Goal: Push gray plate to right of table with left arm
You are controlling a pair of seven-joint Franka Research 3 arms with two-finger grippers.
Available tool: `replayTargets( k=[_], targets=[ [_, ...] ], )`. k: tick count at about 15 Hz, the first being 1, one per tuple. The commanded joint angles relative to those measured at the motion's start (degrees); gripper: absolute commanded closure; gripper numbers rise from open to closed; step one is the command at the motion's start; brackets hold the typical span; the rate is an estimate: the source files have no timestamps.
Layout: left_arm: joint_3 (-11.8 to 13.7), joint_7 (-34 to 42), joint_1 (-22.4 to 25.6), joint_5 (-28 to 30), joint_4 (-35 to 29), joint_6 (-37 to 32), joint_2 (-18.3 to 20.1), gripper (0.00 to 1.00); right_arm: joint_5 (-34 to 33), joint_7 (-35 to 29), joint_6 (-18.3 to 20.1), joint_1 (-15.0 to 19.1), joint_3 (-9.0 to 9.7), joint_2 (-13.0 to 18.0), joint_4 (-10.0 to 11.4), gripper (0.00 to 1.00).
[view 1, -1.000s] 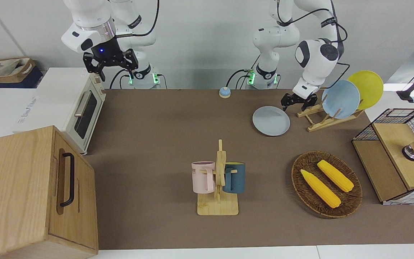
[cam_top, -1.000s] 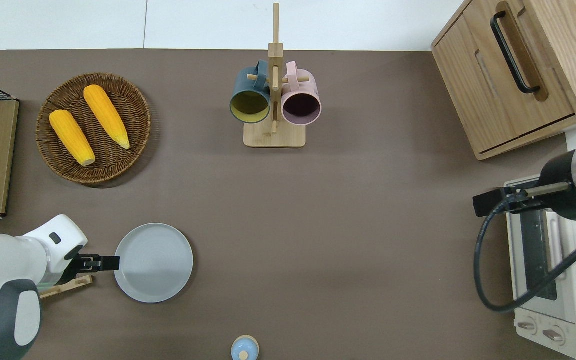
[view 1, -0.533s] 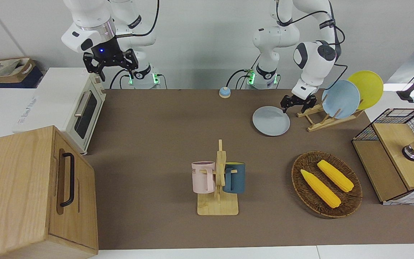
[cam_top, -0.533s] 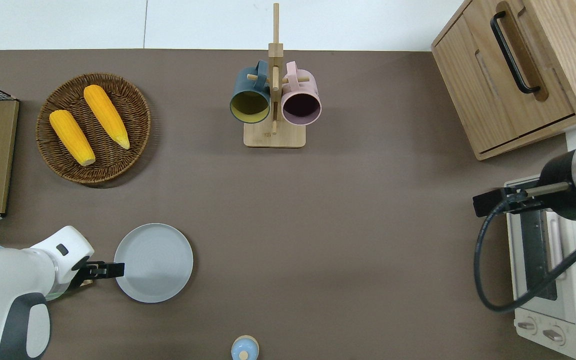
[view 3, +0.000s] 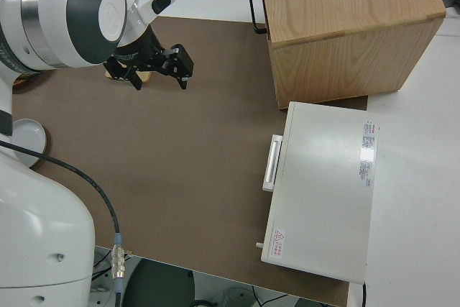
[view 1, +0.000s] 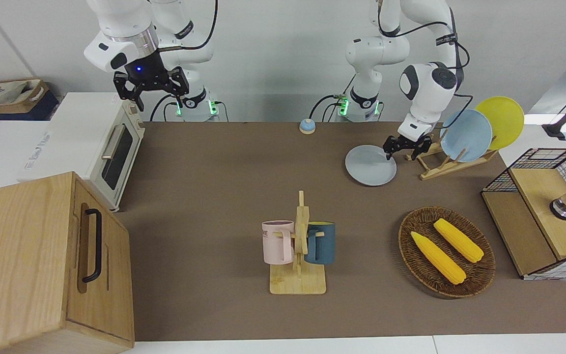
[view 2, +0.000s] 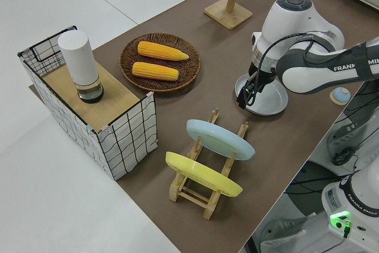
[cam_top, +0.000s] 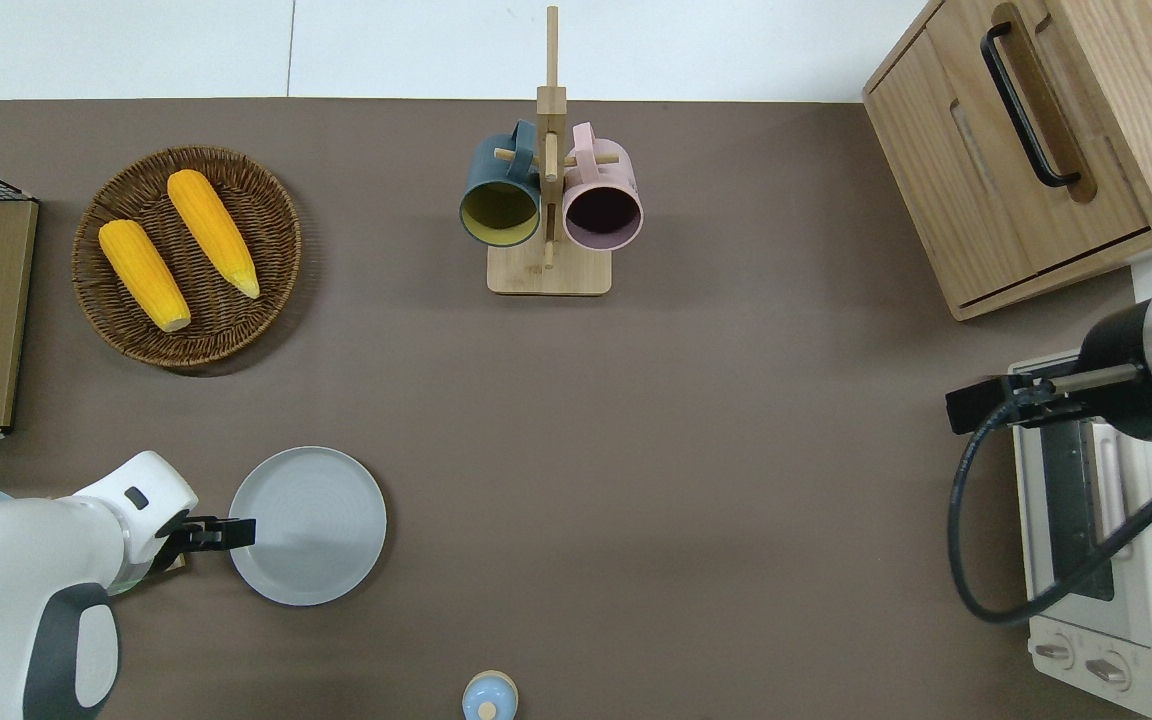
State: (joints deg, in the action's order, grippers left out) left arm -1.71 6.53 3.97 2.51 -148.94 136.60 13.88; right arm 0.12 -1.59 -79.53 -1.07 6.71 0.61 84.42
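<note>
The gray plate [view 1: 370,165] [cam_top: 308,525] [view 2: 265,95] lies flat on the brown table [view 1: 214,196], on the side near the robots and toward the left arm's end. My left gripper [view 1: 401,154] [cam_top: 221,534] [view 2: 247,96] is low at the plate's rim on the side facing the dish rack. It is open, with one fingertip over the rim and the other outside it, and holds nothing. The right gripper [view 1: 159,101] [view 3: 159,77] is parked, open and empty.
A wooden dish rack [view 1: 440,164] with a light-blue and a yellow plate stands close beside the left gripper. A wicker basket [view 1: 479,275] with corn, a mug stand [view 1: 298,282], a small bell [view 1: 306,127], a toaster oven [view 1: 116,147], a wooden cabinet [view 1: 42,260] and a wire box [view 1: 499,184] are also on the table.
The left gripper has come down a little at the gray plate's rim, where it already was. The plate and the right arm have not moved.
</note>
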Motion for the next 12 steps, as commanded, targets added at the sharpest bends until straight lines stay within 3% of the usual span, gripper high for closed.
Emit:
replayTargets(
  k=[1, 7, 10, 12],
  targets=[
    [0.4, 0.1, -0.7, 0.0, -0.9, 4.3, -2.2, 0.03, 0.6, 0.0, 0.7, 1.2, 0.85, 0.4, -0.2, 0.017],
    [0.3, 0.0, -0.8, 0.0, -0.9, 6.6, -4.4, 0.15, 0.6, -0.1, 0.7, 1.2, 0.85, 0.4, -0.2, 0.017],
    [0.3, 0.0, -0.8, 0.0, -0.9, 6.8, -4.5, 0.26, 0.6, -0.1, 0.7, 1.2, 0.76, 0.4, -0.2, 0.017],
    [0.2, 0.0, -0.8, 0.0, -0.9, 7.0, -4.6, 0.38, 0.6, -0.1, 0.7, 1.2, 0.85, 0.4, -0.2, 0.017]
  ],
)
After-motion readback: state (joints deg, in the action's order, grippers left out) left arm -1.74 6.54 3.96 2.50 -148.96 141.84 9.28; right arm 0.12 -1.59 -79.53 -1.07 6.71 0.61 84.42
